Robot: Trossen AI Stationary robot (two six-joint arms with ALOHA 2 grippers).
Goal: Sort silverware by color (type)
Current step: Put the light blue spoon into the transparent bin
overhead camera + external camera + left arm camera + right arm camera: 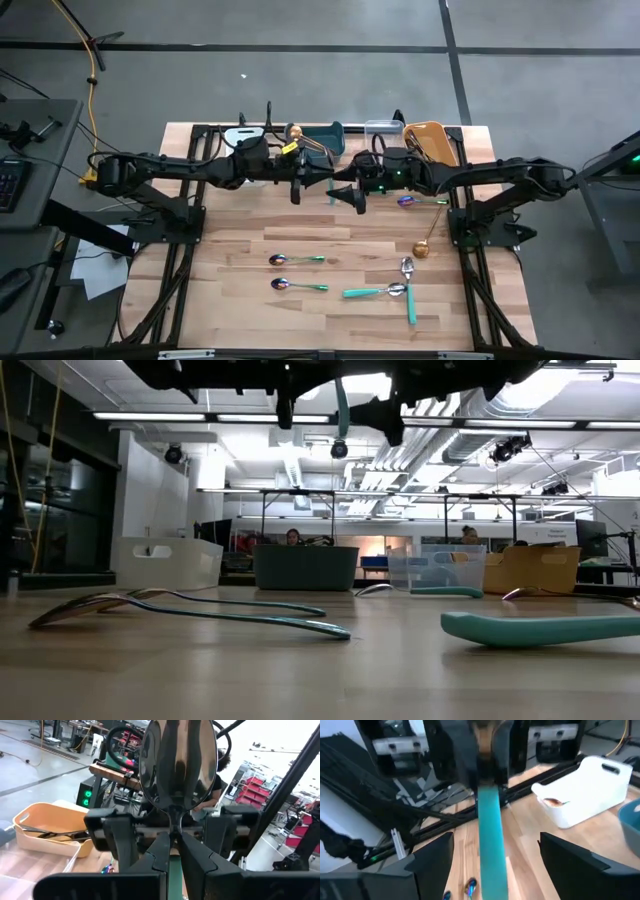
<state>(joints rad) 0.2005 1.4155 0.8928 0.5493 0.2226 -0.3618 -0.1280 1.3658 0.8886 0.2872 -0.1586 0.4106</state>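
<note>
Hanging mid-air above the table, the teal spoon (489,835) is pinched by our left gripper (170,845); our right gripper (492,855), fingers spread, flanks its handle. Misaligned closing could knock it loose.

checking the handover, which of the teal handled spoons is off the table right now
The spoon clamped in the left hand, held mid-air between both arms. The other teal spoons lie flat on the table.

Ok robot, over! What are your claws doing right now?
Left claw shut on teal-handled spoon, held high mid-table. Right claw open around its handle. Six spoons left on table. Nothing blocking.
</note>
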